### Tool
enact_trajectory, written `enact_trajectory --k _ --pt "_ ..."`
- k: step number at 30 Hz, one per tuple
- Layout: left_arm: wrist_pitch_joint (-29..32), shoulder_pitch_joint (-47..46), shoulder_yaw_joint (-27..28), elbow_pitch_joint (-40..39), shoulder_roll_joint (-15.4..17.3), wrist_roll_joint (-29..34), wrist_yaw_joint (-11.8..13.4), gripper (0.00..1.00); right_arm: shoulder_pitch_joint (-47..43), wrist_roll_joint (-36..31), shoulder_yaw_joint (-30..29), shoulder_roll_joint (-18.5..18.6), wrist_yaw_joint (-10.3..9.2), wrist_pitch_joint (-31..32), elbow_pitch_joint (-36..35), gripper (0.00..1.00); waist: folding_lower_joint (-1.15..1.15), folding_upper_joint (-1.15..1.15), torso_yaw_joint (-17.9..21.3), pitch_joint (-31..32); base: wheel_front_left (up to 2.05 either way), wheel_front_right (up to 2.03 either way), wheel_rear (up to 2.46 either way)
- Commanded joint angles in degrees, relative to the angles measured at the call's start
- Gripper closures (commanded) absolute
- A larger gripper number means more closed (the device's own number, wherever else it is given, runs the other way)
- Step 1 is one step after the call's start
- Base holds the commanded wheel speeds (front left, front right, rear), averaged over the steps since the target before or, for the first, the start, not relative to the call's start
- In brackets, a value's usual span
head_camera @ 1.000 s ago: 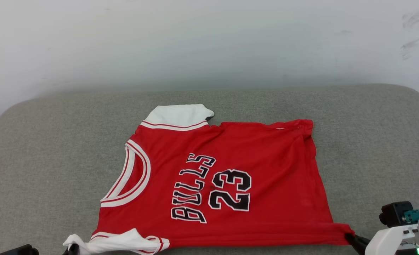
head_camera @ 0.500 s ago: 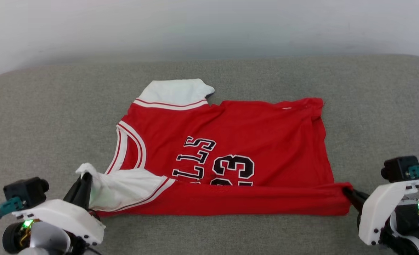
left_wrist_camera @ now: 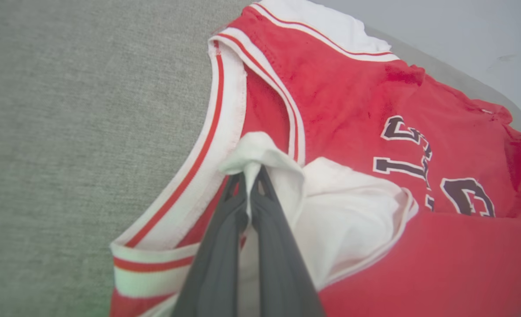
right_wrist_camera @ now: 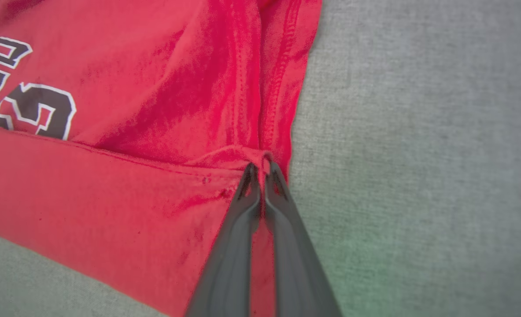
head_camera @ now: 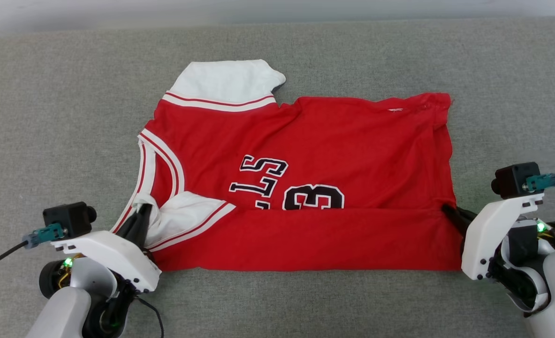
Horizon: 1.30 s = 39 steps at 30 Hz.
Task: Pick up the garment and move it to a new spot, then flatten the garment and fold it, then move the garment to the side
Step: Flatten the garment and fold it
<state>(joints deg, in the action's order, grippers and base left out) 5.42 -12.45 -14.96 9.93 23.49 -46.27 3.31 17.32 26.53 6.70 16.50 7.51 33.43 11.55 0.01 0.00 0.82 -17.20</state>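
Observation:
The garment, a red jersey with white sleeves and black white-outlined lettering, lies on the grey cushion with its near edge folded up over the lower part of the letters and number. My left gripper is shut on the near white sleeve, held over the neckline trim. At the red hem corner my right gripper is shut, pinching the fabric. The far white sleeve lies flat at the top.
The grey fabric cushion stretches all around the jersey, with bare room to the left, right and in front. A pale wall runs along its far edge.
Both grippers have carried the near edge of the jersey away from me, over the lettering, widening the fold. The head camera has tilted down, shifting the whole picture.

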Motion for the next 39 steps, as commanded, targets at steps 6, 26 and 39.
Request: enact_trajectory --k 6,26,39 --pt "0.58 -2.37 -0.3 5.24 -1.0 -2.25 -2.73 0.0 0.62 1.23 2.5 0.77 -0.07 -6.15 4.48 0.0 -0.01 0.0 -0.27 0.26 0.0 0.0 0.0" --pt "16.64 2.47 1.51 0.15 12.07 -8.34 -4.73 0.0 -8.64 -7.54 -1.11 -1.39 -0.04 -38.3 -2.75 0.0 -0.01 0.0 2.05 11.73 0.0 0.0 0.0" --pt "31.45 6.54 -0.24 0.13 16.55 -12.82 0.26 0.0 -13.89 -9.84 -2.49 -6.55 -0.04 -36.16 -11.12 0.0 -0.01 0.0 6.93 10.07 0.0 0.0 0.0"
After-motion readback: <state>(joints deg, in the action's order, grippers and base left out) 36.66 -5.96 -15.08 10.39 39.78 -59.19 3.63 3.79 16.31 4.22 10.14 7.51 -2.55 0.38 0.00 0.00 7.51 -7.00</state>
